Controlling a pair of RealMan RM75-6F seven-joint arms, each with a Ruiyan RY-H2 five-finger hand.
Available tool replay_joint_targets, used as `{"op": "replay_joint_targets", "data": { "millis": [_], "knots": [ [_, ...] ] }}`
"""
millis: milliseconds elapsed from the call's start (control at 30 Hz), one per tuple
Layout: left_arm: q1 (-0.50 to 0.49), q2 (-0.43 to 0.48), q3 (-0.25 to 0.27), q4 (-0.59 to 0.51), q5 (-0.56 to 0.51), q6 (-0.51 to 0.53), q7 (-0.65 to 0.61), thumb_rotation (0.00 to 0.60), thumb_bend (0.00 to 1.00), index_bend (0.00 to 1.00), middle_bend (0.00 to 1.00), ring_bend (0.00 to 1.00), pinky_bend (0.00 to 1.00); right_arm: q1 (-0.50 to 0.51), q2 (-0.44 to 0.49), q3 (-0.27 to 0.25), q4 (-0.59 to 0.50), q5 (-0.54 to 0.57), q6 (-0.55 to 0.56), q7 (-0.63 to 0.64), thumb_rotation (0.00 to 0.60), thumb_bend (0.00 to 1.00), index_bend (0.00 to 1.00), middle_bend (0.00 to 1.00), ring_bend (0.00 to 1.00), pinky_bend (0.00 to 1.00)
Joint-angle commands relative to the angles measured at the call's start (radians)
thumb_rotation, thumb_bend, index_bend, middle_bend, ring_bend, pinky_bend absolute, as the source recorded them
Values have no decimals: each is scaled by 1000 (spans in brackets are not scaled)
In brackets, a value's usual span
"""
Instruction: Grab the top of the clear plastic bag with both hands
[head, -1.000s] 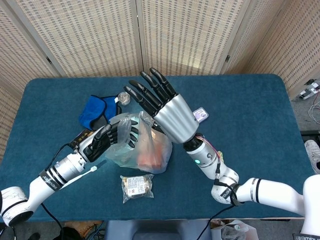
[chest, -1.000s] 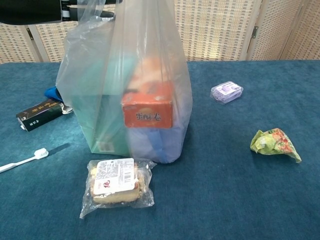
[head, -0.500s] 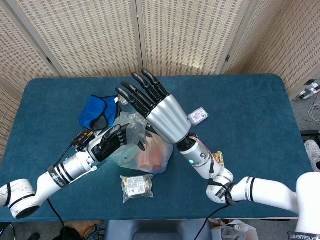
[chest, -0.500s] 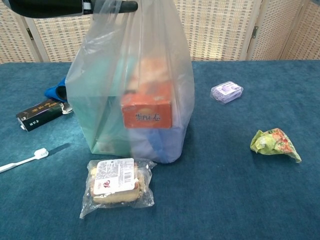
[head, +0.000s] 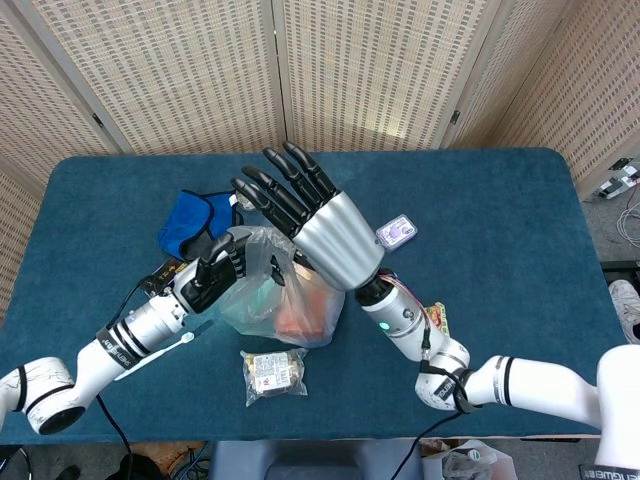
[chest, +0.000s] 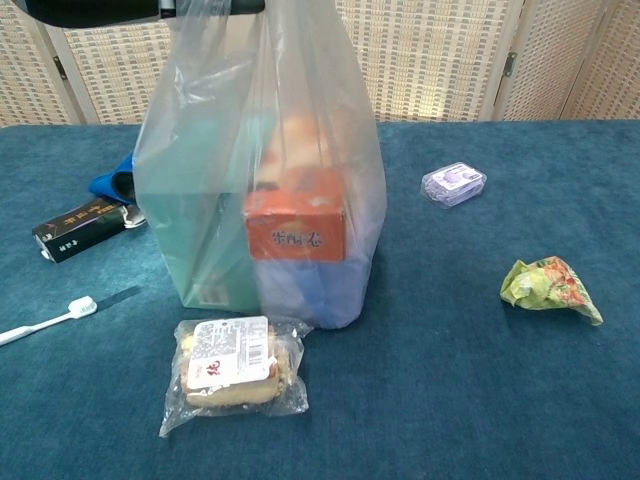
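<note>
In the head view, the clear plastic bag (head: 285, 290) stood near the middle of the blue desk (head: 500, 220), with an orange box and a pale green box showing through it. The left hand (head: 215, 275) gripped the bag's top edge on the bag's left side, its dark fingers curled into the plastic. The right hand (head: 310, 215) hovered above the bag's right side with its fingers spread wide and straight, holding nothing. Behind the bag lay a blue cloth (head: 190, 222); just in front of the bag lay a wrapped sandwich (head: 272, 373); to the bag's right sat a small purple packet (head: 396, 231). In the chest view, the bag (chest: 262, 170) rose upright and its top ran out of the frame, where a dark part of the left hand (chest: 150, 8) met the plastic. The orange box (chest: 297, 226) sat inside at mid-height. Left of the bag lay a black box (chest: 82, 228) and a toothbrush (chest: 48, 320); the sandwich (chest: 235, 365) lay in front; the purple packet (chest: 453, 183) and a crumpled green wrapper (chest: 550, 287) lay to the right.
</note>
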Motion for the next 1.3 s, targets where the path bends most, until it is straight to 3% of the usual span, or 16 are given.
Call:
{"op": "replay_joint_targets", "data": {
  "millis": [33, 533, 933, 1300],
  "knots": [
    [9, 3, 3, 0, -9, 5, 14, 0, 248, 216, 276, 305, 316, -1, 1, -1, -1, 0, 0, 0, 600, 270, 10, 166, 41, 91],
    [16, -44, -9, -11, -7, 24, 50, 0, 249, 230, 285, 303, 306, 8, -2, 19, 9, 34, 0, -15, 600, 267, 10, 157, 41, 91],
    [9, -56, -29, -15, -32, 11, 77, 0, 249, 238, 290, 303, 306, 5, 0, 6, 3, 42, -7, -20, 600, 252, 10, 153, 41, 91],
    [10, -71, -43, -26, -54, 5, 106, 0, 249, 214, 253, 221, 276, 10, -5, 8, -3, 47, -6, -25, 600, 249, 10, 150, 41, 91]
  ]
}}
